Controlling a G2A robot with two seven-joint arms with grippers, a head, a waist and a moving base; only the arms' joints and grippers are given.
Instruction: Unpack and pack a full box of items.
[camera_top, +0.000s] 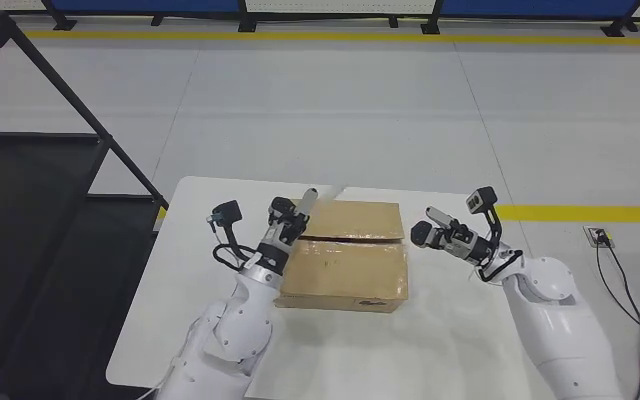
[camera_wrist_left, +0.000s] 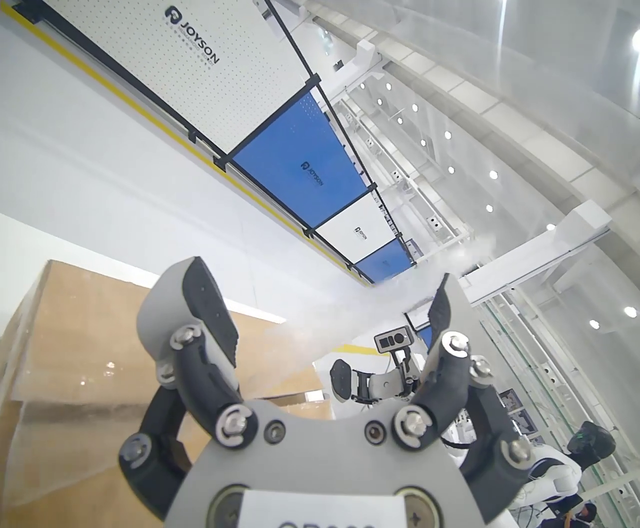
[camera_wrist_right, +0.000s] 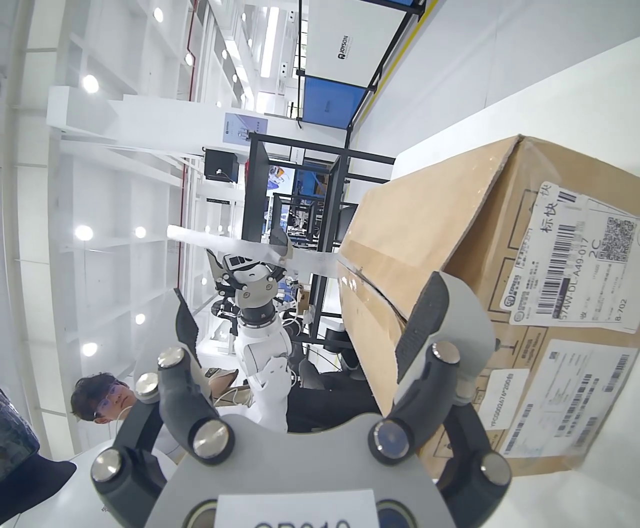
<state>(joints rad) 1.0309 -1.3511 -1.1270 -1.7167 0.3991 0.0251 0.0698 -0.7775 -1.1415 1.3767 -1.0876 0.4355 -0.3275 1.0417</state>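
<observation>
1. The cardboard box (camera_top: 345, 262) is sitting near the middle of the white table (camera_top: 190, 300). Its top flaps are lying folded down, and a seam is running across the top.
2. The left gripper (camera_top: 290, 212) is hovering at the box's far left corner, just above the top edge. In the left wrist view its fingers (camera_wrist_left: 210, 310) are standing wide apart, released and clamping nothing.
3. A pale, translucent tape strip (camera_wrist_left: 350, 310) is stretching up from the box top and passing across the left gripper's open span. It is appearing to lie against one fingertip, but contact cannot be confirmed. In the top view its free end is pointing up and away from the box.
4. The right gripper (camera_wrist_right: 307, 295) is hanging just beside the box's right side, apart from it in the top view. Its fingers are spread and holding nothing.
5. White shipping labels (camera_wrist_right: 570, 250) are showing on the side of the box facing the right gripper.
6. In the right wrist view the seam between the flaps is gaping slightly where the tape strip is leaving the box.
</observation>
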